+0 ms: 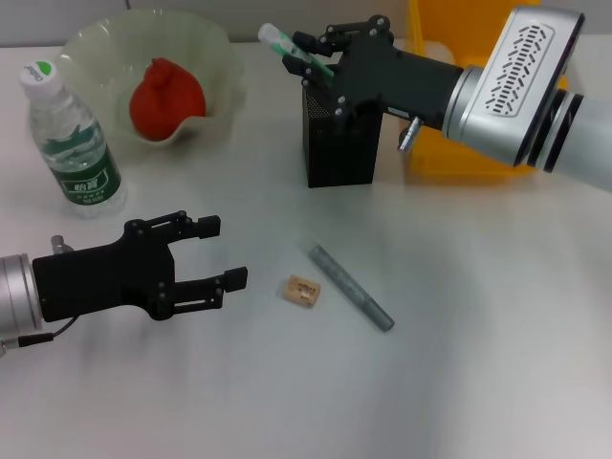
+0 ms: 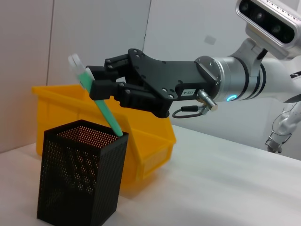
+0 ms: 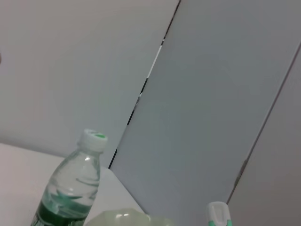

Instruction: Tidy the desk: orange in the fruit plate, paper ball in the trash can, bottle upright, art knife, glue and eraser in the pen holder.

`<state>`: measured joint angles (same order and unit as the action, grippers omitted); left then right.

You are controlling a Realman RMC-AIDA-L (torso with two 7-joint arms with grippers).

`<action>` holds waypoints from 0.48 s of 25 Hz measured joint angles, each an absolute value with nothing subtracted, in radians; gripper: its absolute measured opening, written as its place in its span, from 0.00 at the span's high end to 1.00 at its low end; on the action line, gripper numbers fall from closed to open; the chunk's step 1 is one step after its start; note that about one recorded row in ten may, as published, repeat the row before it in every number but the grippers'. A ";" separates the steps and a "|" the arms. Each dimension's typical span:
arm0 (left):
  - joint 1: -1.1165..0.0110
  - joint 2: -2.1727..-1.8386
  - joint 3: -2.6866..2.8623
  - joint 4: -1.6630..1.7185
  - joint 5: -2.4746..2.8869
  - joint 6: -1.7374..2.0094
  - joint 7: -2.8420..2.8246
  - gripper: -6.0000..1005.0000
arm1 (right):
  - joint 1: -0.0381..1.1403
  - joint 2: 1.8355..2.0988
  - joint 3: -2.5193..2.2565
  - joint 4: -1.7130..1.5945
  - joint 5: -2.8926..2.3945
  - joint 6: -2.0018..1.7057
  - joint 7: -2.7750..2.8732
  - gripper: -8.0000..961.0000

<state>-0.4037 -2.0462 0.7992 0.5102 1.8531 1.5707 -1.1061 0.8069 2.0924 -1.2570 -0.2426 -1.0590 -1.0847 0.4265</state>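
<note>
My right gripper (image 1: 304, 55) is shut on the green-and-white glue (image 1: 275, 38), held tilted with its lower end at the mouth of the black mesh pen holder (image 1: 339, 153). The left wrist view shows the same: glue (image 2: 104, 106) slanting into the pen holder (image 2: 80, 179). On the table in front lie the tan eraser (image 1: 303, 290) and the grey art knife (image 1: 351, 287). The orange (image 1: 167, 98) sits in the pale green fruit plate (image 1: 225, 57). The bottle (image 1: 76, 143) stands upright at the left. My left gripper (image 1: 225, 252) hovers open left of the eraser.
A yellow bin (image 1: 459, 158) stands behind and to the right of the pen holder. A pale shape (image 1: 437, 48) lies inside it; whether it is the paper ball I cannot tell. The right wrist view shows the bottle (image 3: 70, 188) and a wall behind.
</note>
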 joint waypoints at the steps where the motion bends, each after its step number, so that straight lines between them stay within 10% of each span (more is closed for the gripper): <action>1: -0.404 -2.046 0.799 0.510 1.853 1.571 -1.109 0.20 | 0.807 2.092 -1.259 -0.240 -1.058 -1.084 0.421 0.77; 12: -0.400 -2.041 0.761 0.508 1.848 1.572 -1.145 0.20 | 0.803 2.092 -1.249 -0.232 -1.054 -1.082 0.380 0.77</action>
<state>-0.4002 -2.0410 0.7610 0.5080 1.8482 1.5719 -1.1451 0.8032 2.0924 -1.2487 -0.2322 -1.0536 -1.0816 0.3803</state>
